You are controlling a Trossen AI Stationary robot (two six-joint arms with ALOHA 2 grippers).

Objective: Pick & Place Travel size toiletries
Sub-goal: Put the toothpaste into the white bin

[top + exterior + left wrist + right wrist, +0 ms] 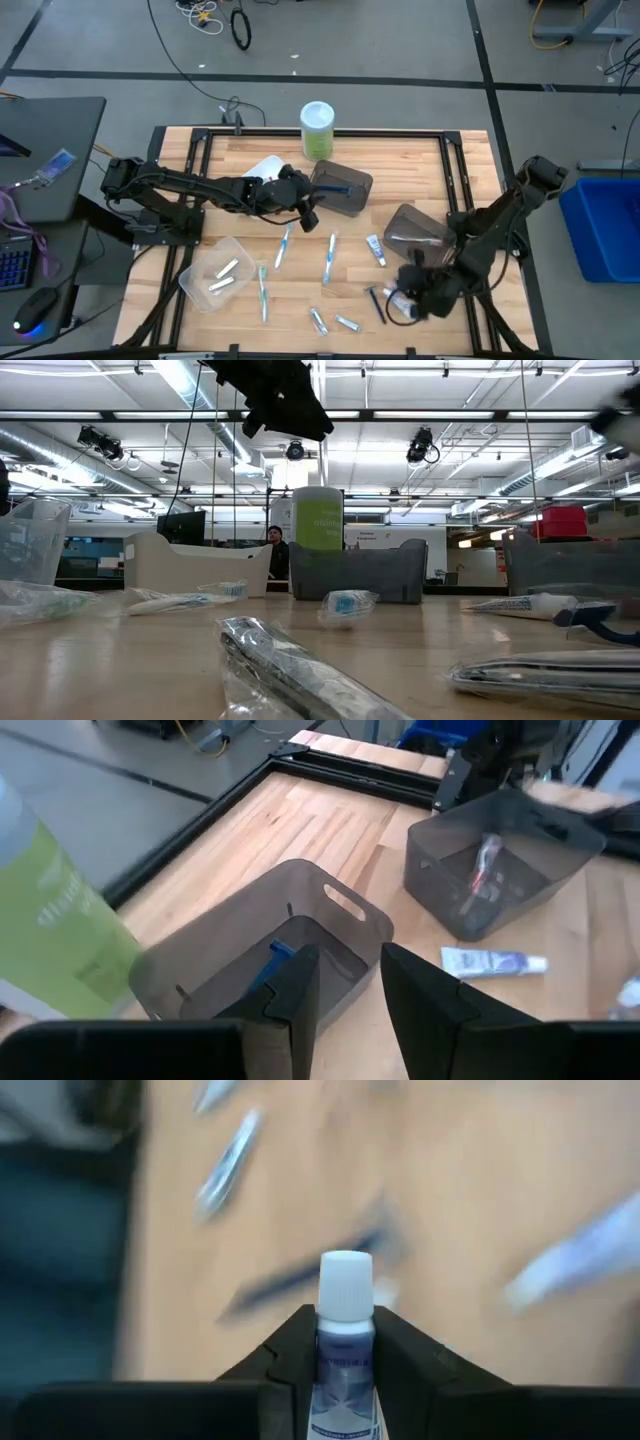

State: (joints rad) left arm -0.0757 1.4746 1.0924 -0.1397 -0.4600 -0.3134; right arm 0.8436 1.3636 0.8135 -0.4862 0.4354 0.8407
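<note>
Green canister (317,129) behind dark bins (341,189) — toothbrushes (328,257) strewn in front.

A grey floor (400,40) with dark seam lines surrounds the wooden table (420,165); loose cables (215,20) lie at the far side. A blue bin (605,225) stands to the right, a dark desk (45,155) to the left. Overhead, fluorescent strips (200,390) and ducts (60,445) cross the ceiling; a person (277,555) stands far back.
</note>
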